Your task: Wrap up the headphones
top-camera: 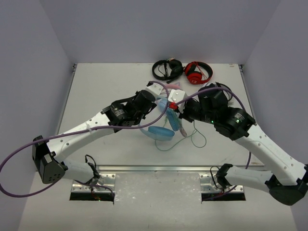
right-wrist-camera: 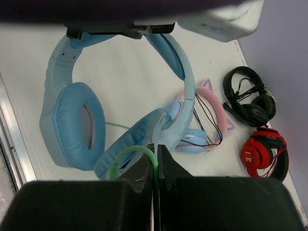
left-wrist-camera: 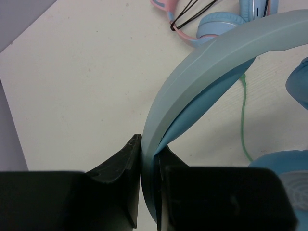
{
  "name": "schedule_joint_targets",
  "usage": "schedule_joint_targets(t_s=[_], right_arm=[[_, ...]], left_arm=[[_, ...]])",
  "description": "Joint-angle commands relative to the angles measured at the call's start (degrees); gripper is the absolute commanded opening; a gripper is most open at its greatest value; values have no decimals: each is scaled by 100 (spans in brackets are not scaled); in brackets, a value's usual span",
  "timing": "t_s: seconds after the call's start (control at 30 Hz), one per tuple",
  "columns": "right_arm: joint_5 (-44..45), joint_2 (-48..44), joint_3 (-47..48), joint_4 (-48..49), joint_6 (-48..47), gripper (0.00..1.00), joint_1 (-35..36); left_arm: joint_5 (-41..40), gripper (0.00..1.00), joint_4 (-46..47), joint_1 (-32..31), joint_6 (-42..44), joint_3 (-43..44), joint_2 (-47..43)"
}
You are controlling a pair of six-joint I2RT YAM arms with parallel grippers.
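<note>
Blue headband (left-wrist-camera: pixel 202 67) clenched in the left gripper (left-wrist-camera: pixel 148 192) steadies the headphones (right-wrist-camera: pixel 72 120), apparently so the right gripper (right-wrist-camera: pixel 155 178), pinching the green cable (right-wrist-camera: pixel 130 153), can wind it.

- Headphones (top-camera: pixel 161 132): light blue over-ear pair with a plain headband (left-wrist-camera: pixel 207 72) and round padded cups (right-wrist-camera: pixel 72 125), about the middle of the table.
- Pose: the headband arches up and the two cups sit close together below it, pads turned toward each other. Whether the cups rest on the table cannot be told.
- Hold: the headband is clamped edge-on between the fingers of the left gripper (left-wrist-camera: pixel 147 144).
- Cable (top-camera: pixel 192 142): thin and green. One loop (right-wrist-camera: pixel 130 151) is pinched in the closed right gripper (right-wrist-camera: pixel 154 149), just beside the cups. The remainder lies slack on the table toward the near edge.
</note>
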Motion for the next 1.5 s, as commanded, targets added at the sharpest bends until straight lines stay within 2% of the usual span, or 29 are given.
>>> schedule_joint_targets(t_s=[0.0, 0.27, 0.4, 0.6, 0.63, 0.7, 0.8, 0.83, 0.9, 0.93, 0.97, 1.1, 1.23, 1.47], right_arm=[[323, 413, 629, 10, -196, 1, 51], [1052, 977, 974, -79, 6, 3, 122], [1150, 1056, 974, 17, 173, 9, 122], [966, 1171, 1071, 97, 638, 8, 122], [896, 1179, 1079, 140, 718, 10, 122], [728, 1144, 1045, 211, 990, 23, 122], [596, 1022, 992, 343, 1280, 28, 122], [613, 995, 992, 378, 1420, 28, 122], [614, 968, 1062, 352, 1518, 21, 104], [579, 995, 1114, 247, 1579, 14, 104], [578, 1082, 1245, 177, 1606, 1, 113], [762, 1320, 1536, -114, 1816, 2, 113], [886, 1478, 1721, -264, 2220, 23, 113], [719, 1583, 1782, -263, 2669, 24, 104]], left_arm=[[258, 0, 517, -70, -85, -71, -224], [266, 0, 579, -166, -112, -230, -320], [381, 0, 658, -175, -156, -247, -417], [250, 0, 834, -175, -191, -300, -602], [214, 0, 851, -175, -191, -300, -611], [47, 0, 843, -175, -410, -291, -620], [-67, 0, 825, -175, -446, -309, -620], [-155, 1, 825, -175, -455, -309, -628], [-199, 0, 816, -175, -490, -309, -637], [-225, 0, 825, -175, -507, -300, -655], [-226, 1, 825, -175, -533, -291, -663], [-191, 0, 851, -175, -595, -265, -734], [-287, 1, 834, -175, -657, -248, -716], [-437, 0, 790, -175, -771, -203, -716]])
